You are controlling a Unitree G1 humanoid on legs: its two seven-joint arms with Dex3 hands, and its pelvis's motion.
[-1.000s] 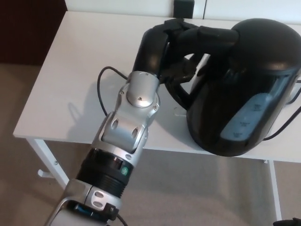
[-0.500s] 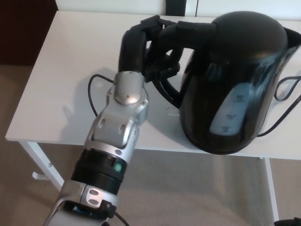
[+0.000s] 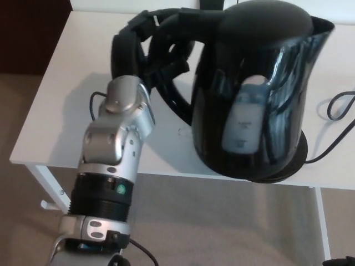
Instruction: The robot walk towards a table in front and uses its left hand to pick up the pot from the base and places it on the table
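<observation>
A black electric pot with a translucent water gauge fills the upper right of the head view, held above the white table. My left hand is shut on the pot's handle, fingers wrapped through the loop. The silver and black left forearm rises from the bottom left. A round black base shows as a thin edge under the pot's lower right, with its black cord trailing right. The tip of my right hand just shows at the bottom right corner.
The table's front edge runs across the lower part of the view, with white legs and beige carpet below. A dark panel stands at the far left. Another cord loop lies by my wrist.
The pot has swung left and upright, closer to the camera, its gauge now facing me. My left arm has moved left with it. The view has shifted somewhat too.
</observation>
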